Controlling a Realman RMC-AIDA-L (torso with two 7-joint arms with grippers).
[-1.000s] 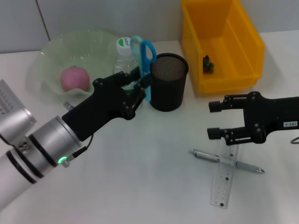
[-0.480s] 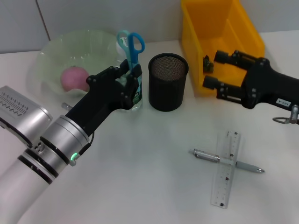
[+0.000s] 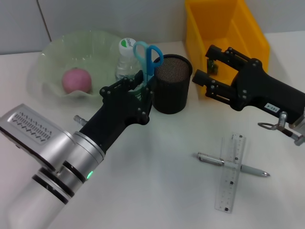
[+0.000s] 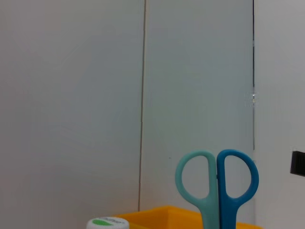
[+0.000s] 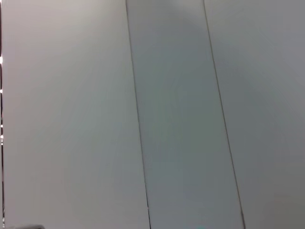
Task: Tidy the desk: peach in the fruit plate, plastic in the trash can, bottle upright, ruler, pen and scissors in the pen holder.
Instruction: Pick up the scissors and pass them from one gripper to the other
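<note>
L gripper [image 3: 141, 89] is clamped on the scissors [image 3: 148, 56], handles up, just beside the mesh holder [image 3: 172, 84]; blades hidden behind its fingers. Bottle [image 3: 126, 59] stands behind, partly blocked. R gripper [image 3: 208, 67], jaws apart, hovers by the yellow bin [image 3: 224, 43], covering part of the scrap inside. Peach [image 3: 76, 80] in plate [image 3: 57, 52]. Pen [image 3: 233, 164] crosses ruler [image 3: 229, 172] on white desk [image 3: 162, 191]. Wrist cams: mostly pale panelled wall.
</note>
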